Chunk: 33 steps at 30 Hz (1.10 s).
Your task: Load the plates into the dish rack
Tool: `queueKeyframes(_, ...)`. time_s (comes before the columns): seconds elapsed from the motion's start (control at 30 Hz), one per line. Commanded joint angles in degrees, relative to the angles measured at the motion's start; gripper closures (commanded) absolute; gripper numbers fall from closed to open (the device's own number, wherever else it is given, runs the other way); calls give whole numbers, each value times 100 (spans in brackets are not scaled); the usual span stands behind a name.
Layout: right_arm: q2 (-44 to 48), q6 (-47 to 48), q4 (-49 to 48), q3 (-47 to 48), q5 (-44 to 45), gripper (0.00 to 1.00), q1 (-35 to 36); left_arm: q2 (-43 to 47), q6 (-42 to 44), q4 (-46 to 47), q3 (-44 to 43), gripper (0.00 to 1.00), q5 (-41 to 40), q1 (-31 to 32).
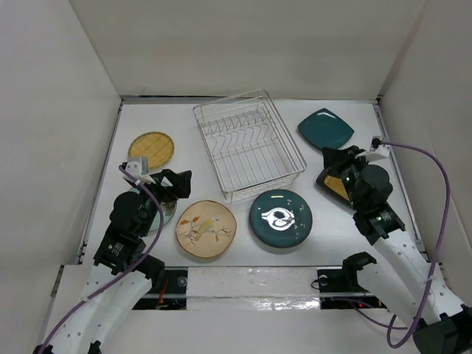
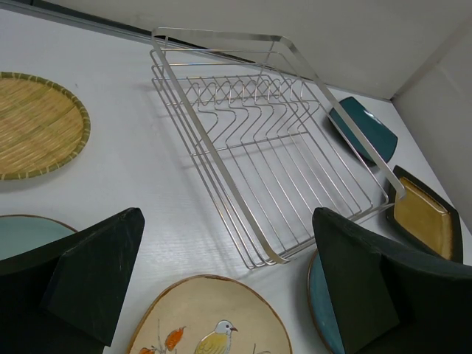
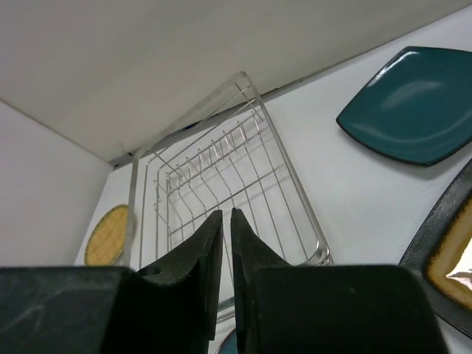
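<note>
Ringing the dish rack (image 1: 249, 144) on the table (image 1: 332, 247) are flat-lying plates: the yellow checked plate (image 1: 151, 148) at back left, the cream floral plate (image 1: 206, 229) and dark teal round plate (image 1: 280, 219) just before its near edge, and the teal square plate (image 1: 325, 128) at back right. The left gripper (image 1: 177, 186) hovers with jaws spread wide over the pale green plate (image 2: 26, 234), off the rack's near left corner. The right gripper (image 3: 226, 215), jaws pinched almost together, sits above the amber square plate (image 2: 422, 214), near the rack's right side.

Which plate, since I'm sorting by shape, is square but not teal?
The amber black-rimmed plate, right of the dish rack; apart from the teal square, the rest are round.
</note>
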<state>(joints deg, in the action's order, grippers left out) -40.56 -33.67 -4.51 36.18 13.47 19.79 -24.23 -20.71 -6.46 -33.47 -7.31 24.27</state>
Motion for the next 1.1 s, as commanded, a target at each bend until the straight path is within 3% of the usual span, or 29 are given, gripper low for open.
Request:
queueKeyframes(0.0,-277,-17,-480,187,-65,81,-98,58,-4,224,-186,1,-34,-28)
queueKeyframes(0.1,-514,-104,-708,196,-222,78,-221,137,102,242,-203,1,37,-28)
queueKeyframes(0.2,-883,-314,-1174,126,-686,100,-292,409,242,417,-151,1,378,-28)
queueKeyframes(0.4,-1823,-614,-1753,310,-1215,100,-748,893,506,593,-10,1,617,-28)
queueKeyframes(0.53,-2307,-807,-2079,556,-1049,100,-1179,884,594,540,-54,5,774,-28)
queueKeyframes(0.6,-2762,-1166,-2412,713,-1153,100,-1319,859,621,584,-45,34,968,-28)
queueKeyframes(0.63,-2930,-1203,-2527,793,-1128,100,-1320,850,621,567,-54,53,968,-28)
queueKeyframes(0.67,-3106,-1212,-2546,907,-1023,100,-1372,850,621,506,-71,91,942,-28)
queueKeyframes(0.7,-3282,-1203,-2380,1212,-892,100,-1434,850,612,470,-80,100,933,-28)
queueKeyframes(0.9,-4424,-1072,-2432,1584,-619,98,-2470,858,568,453,-89,97,1065,-28)
queueKeyframes(0.93,-4591,-1037,-2405,1750,-644,78,-2619,841,559,444,-98,90,1083,-28)
queueKeyframes(0.97,-4967,-958,-2327,1865,-688,66,-2856,841,559,444,-98,78,1135,-28)
queueKeyframes(1.03,-5364,-800,-2168,2120,-767,41,-3033,850,559,453,-98,69,1170,-28)
queueKeyframes(1.07,-5566,-729,-2142,2373,-820,38,-3190,858,568,453,-98,65,1171,-28)
